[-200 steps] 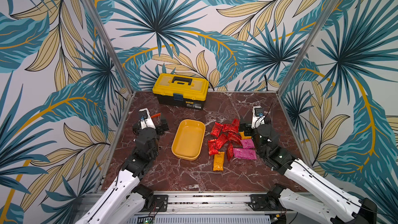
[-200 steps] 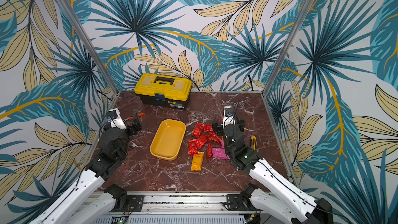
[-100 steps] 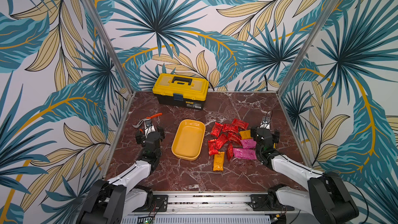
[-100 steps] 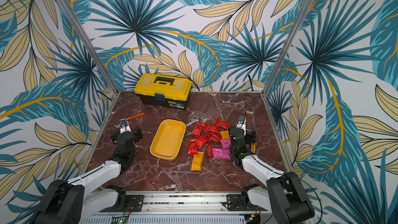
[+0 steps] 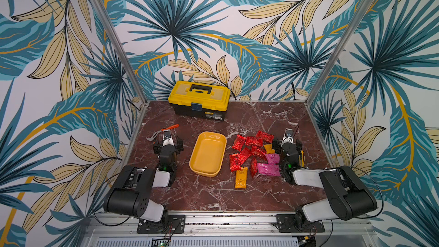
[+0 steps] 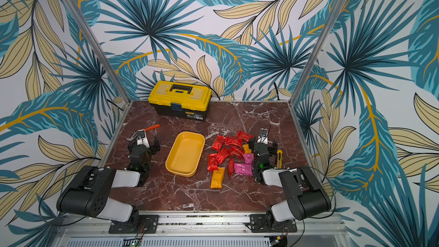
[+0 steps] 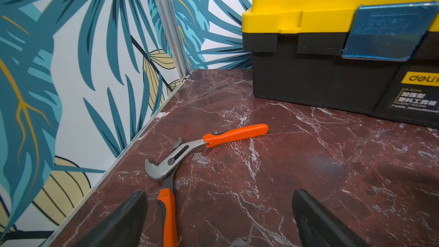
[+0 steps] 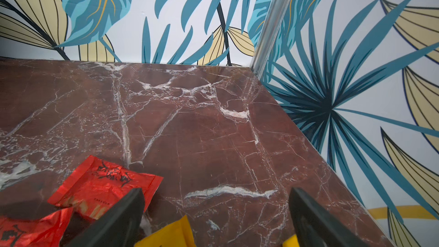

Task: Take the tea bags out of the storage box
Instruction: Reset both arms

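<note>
The storage box (image 5: 207,154) (image 6: 185,154), a shallow yellow tub, stands empty at mid-table. To its right, several tea bags lie on the marble: a red cluster (image 5: 247,153) (image 6: 224,152), magenta ones (image 5: 268,169) and an orange one (image 5: 240,177). My left gripper (image 5: 168,142) (image 7: 219,196) rests low, left of the box, open and empty. My right gripper (image 5: 287,142) (image 8: 217,194) sits low at the pile's right edge, open, holding nothing. The right wrist view shows a red tea bag (image 8: 104,186) beside one finger and a yellow one (image 8: 171,234) near the gap.
A yellow-lidded black toolbox (image 5: 199,99) (image 7: 332,43) stands at the back. Orange-handled pliers (image 5: 162,131) (image 7: 190,148) lie just ahead of the left gripper. A yellow utility knife (image 6: 279,156) lies right of the right gripper. Patterned walls close three sides.
Both arms have folded down and back towards the front rail, and both grippers now sit low near the table. Both stay open. The tea bags and the box have not moved.
</note>
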Tool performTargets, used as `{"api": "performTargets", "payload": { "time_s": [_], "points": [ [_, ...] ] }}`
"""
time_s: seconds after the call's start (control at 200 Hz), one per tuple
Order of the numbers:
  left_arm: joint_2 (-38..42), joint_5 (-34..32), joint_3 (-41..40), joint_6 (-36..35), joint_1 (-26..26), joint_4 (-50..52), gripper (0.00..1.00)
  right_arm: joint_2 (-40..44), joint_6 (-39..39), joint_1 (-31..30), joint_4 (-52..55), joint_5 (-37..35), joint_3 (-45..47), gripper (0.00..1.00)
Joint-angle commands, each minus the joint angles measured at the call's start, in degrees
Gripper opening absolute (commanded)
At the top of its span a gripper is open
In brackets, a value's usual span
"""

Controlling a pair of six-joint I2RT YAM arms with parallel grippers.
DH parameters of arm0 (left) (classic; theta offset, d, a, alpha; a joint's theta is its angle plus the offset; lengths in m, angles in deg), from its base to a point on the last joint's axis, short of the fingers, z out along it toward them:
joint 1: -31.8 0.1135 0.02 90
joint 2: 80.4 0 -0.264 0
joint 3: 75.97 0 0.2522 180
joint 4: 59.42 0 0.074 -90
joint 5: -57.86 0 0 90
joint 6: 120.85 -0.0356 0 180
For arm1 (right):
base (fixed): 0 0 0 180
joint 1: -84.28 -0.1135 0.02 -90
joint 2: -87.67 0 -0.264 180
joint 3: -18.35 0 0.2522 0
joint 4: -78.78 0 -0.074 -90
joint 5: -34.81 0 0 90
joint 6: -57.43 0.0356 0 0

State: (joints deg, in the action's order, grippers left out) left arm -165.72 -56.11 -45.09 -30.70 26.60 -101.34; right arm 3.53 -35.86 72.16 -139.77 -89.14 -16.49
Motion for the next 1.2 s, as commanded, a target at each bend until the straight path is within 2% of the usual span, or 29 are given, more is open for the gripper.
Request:
{"api": "performTargets", "payload": {
  "time_s": [0.0,0.04,0.13,0.19,0.305,0.386,0.431,0.456,0.506,0.571,0.646,1.197],
  "points": [
    [-4.33,4.87,1.58,0.60,1.59,-5.12,1.00,-0.13,1.59,1.44,5.20,3.98,-3.41,0.99],
    [-5.82,4.87,1.87,-0.35,1.59,-6.90,1.00,-0.49,1.81,1.89,6.57,4.69,-4.30,0.99],
    [-1.76,6.08,4.90,2.43,2.64,6.13,1.00,-0.59,2.57,3.04,8.79,6.96,-5.35,1.00],
    [-2.62,7.85,4.65,3.28,4.16,3.90,1.00,-0.52,2.82,3.32,8.94,7.65,-5.33,1.00],
    [-1.95,8.52,5.08,3.75,4.62,5.89,1.00,0.15,3.24,4.24,6.16,10.10,-3.30,1.00],
    [-1.83,8.67,5.20,3.90,4.64,6.41,1.00,-0.74,5.22,6.22,1.13,13.59,-0.26,0.99],
    [-1.90,8.67,5.11,3.82,4.75,6.07,1.00,-4.67,2.93,6.41,-9.53,14.00,1.88,1.00],
    [-1.90,8.66,5.19,3.90,4.73,6.32,1.00,-3.78,3.29,6.41,-7.45,13.89,1.33,1.00],
    [-1.87,8.76,5.11,3.90,4.75,6.22,1.00,-1.59,5.93,6.80,3.87,13.51,-1.85,1.00],
    [-1.90,8.75,5.19,3.90,4.72,6.24,1.00,-3.53,4.68,7.46,-2.21,14.76,-0.72,1.00],
    [-1.91,8.76,5.20,3.95,4.84,6.37,1.00,-2.18,6.06,7.63,2.52,14.89,-1.76,0.99],
    [-1.69,10.34,4.94,4.43,5.63,6.18,1.00,-2.17,6.09,8.14,1.52,15.48,-1.33,0.99]
  ]
}}
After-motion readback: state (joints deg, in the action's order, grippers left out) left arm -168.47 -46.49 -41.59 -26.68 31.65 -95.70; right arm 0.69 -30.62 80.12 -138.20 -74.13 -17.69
